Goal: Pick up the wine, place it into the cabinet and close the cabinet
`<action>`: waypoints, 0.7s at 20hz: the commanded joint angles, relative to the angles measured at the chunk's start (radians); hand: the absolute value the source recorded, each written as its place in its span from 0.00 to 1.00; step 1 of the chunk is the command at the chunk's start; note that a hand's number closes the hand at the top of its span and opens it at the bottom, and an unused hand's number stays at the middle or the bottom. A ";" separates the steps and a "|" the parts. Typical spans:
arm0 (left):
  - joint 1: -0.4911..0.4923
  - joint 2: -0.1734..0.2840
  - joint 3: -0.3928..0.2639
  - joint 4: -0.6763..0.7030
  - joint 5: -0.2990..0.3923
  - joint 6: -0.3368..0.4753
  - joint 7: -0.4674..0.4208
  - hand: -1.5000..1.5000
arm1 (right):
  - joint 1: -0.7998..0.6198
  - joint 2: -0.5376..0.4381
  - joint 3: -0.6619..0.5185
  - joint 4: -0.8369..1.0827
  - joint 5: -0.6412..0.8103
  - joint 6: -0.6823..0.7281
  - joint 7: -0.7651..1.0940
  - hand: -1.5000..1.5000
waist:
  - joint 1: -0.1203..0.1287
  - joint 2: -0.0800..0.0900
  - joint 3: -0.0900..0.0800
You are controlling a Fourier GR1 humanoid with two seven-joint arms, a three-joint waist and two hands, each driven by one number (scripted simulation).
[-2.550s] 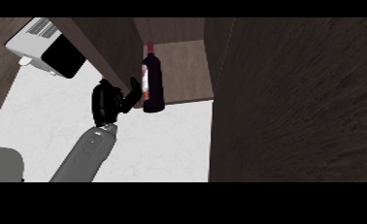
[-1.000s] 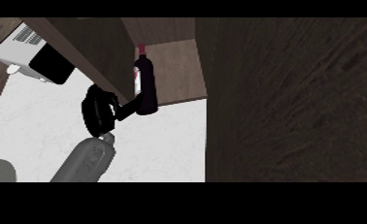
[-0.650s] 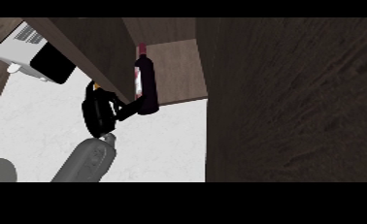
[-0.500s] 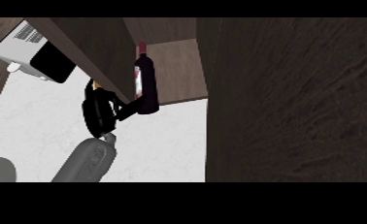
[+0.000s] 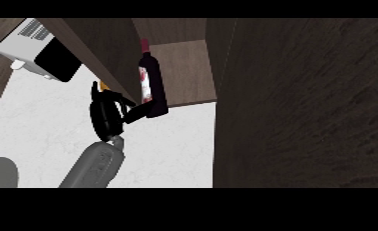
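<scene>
A dark wine bottle (image 5: 151,87) with a red cap and a white-and-red label lies on its side at the front edge of the cabinet's wooden shelf (image 5: 188,70). My right hand (image 5: 108,112) is just left of the bottle's lower part, with its fingers curled onto the base. The cabinet's left side wall is above that hand. At the lower left edge a grey piece of forearm (image 5: 4,173) shows. My left hand itself is out of view.
A wide dark wooden cabinet front (image 5: 295,100) fills the right side. A white appliance with a black front (image 5: 40,50) sits at the upper left on the white marble counter (image 5: 173,145).
My right hand has stayed by the bottle at the shelf's front edge. Over the last half second hardly anything has moved.
</scene>
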 commanded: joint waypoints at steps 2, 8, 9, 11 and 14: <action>-0.233 -0.136 -0.040 0.012 0.059 -0.074 -0.017 0.00 | 0.023 -0.002 0.008 -0.046 -0.027 -0.007 0.024 0.00 | -0.033 0.011 -0.015; -0.230 -0.138 -0.033 -0.055 0.154 -0.051 -0.046 0.00 | 0.022 0.001 0.005 -0.044 -0.015 -0.010 0.011 0.00 | -0.006 0.004 -0.016; -0.236 -0.138 -0.024 -0.086 0.172 -0.068 -0.051 0.00 | 0.018 0.016 0.003 -0.041 -0.025 -0.027 0.019 0.00 | 0.009 0.002 -0.016; -0.212 -0.139 -0.024 -0.114 0.219 -0.069 -0.082 0.00 | 0.021 -0.004 -0.005 -0.060 -0.020 -0.020 0.036 0.00 | 0.008 0.001 -0.018; -0.199 -0.139 -0.042 -0.150 0.263 -0.110 -0.113 0.00 | 0.020 0.022 0.016 -0.029 -0.008 -0.034 0.020 0.00 | 0.021 -0.001 -0.017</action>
